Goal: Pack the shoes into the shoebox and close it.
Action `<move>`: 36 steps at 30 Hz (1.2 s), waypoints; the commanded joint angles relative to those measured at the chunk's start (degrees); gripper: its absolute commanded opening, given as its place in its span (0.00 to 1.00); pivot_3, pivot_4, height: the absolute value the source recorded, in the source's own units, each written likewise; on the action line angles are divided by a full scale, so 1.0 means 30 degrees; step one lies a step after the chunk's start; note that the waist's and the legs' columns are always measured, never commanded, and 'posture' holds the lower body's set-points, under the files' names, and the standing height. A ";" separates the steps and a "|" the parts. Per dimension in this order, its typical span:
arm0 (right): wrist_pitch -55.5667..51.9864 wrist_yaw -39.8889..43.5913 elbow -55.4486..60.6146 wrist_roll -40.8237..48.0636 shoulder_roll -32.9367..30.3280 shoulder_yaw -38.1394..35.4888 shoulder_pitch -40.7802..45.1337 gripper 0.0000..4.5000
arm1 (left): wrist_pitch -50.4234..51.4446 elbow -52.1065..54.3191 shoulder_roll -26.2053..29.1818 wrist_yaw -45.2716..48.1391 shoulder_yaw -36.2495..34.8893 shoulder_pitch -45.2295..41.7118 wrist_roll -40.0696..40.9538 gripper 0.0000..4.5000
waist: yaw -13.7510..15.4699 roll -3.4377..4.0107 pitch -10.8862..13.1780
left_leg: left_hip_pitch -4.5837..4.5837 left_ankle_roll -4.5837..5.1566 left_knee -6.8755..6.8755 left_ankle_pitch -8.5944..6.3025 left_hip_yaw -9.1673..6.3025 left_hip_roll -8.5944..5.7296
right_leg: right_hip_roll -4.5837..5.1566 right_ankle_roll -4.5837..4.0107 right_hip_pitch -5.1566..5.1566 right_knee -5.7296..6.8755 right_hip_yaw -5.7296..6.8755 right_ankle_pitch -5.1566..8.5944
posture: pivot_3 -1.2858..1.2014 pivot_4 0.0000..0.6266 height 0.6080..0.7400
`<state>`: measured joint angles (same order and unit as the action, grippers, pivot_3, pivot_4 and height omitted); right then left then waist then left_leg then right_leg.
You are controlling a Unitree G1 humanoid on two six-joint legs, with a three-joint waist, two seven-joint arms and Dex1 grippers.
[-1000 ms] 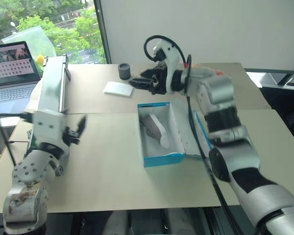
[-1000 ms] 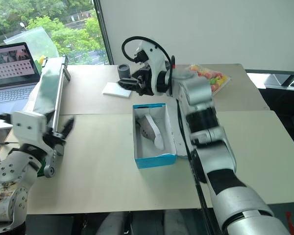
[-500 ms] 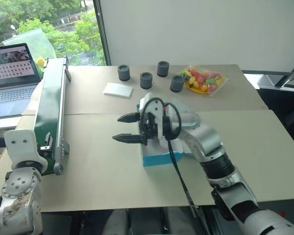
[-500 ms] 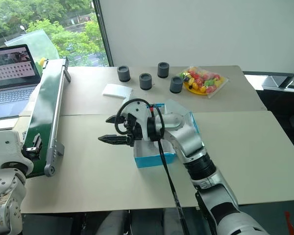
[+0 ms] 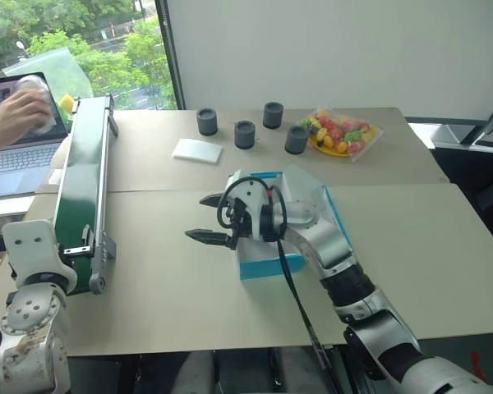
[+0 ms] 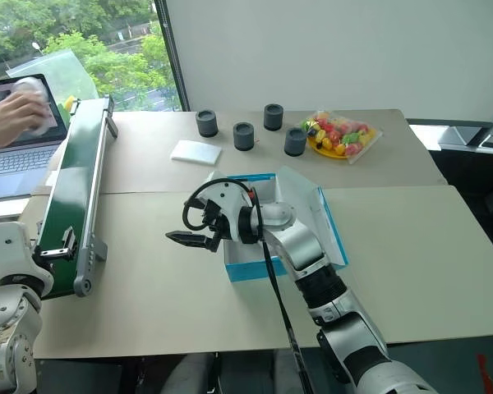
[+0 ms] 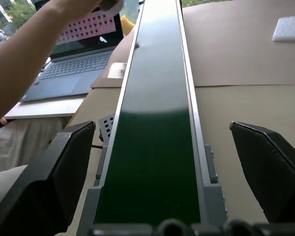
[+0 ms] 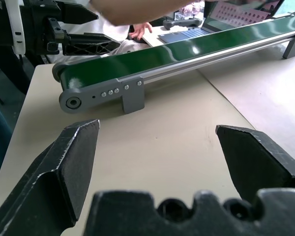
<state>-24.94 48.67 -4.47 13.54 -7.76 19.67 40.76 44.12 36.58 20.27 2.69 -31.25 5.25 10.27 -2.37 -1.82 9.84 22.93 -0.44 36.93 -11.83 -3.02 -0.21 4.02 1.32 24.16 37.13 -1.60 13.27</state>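
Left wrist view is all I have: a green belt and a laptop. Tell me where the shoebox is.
Observer: The shoebox sits mid-table, to the right of the belt, in front of four dark cups.
Operator: Report its lid.
Observer: The lid is open, swung out on the box's right side.
Operator: Give me the right gripper.
Observer: The right gripper is open and empty, over the table just left of the box and pointing toward the belt. Its arm crosses the box, so the inside is hidden.
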 commanded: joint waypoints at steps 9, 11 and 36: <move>0.1757 -0.0522 0.0159 -0.1318 -0.0290 -0.0040 -0.0010 1.00 | -0.0172 -0.0431 0.0289 -0.0294 -0.0053 -0.0456 -0.0604 1.00 | -0.0003 -0.0002 0.0000 | 0.0000 -0.0001 -0.0003 -0.0001 0.0010 0.0001 | -0.0007 0.0001 0.0007 0.0000 -0.0010 0.0000 | 0.52 0.24 0.91; 0.1728 -0.0603 0.0165 -0.1411 -0.0200 -0.0013 -0.0031 1.00 | -0.0221 -0.0611 0.0203 -0.0406 -0.0269 -0.0478 -0.0633 1.00 | -0.0007 -0.0002 -0.0001 | 0.0001 -0.0003 -0.0004 -0.0001 0.0009 0.0003 | -0.0005 0.0001 0.0007 -0.0001 -0.0010 0.0000 | 0.52 0.24 0.91; 0.1197 -0.0917 0.0790 -0.1606 0.0338 0.0004 -0.0401 1.00 | 0.0618 -0.1936 0.0640 0.0056 -0.0162 -0.0777 -0.0300 1.00 | -0.0001 -0.0003 -0.0001 | -0.0004 -0.0005 -0.0006 -0.0003 0.0009 0.0008 | -0.0010 0.0000 0.0008 -0.0002 -0.0019 0.0000 | 0.52 0.24 0.91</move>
<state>-21.55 46.02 -4.94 8.09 -7.21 19.84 39.66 46.46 30.45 21.13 2.58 -30.52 3.37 9.23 -2.37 -1.83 9.84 22.92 -0.45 36.91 -11.84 -2.99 -0.18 3.99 1.32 24.18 37.12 -1.66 13.27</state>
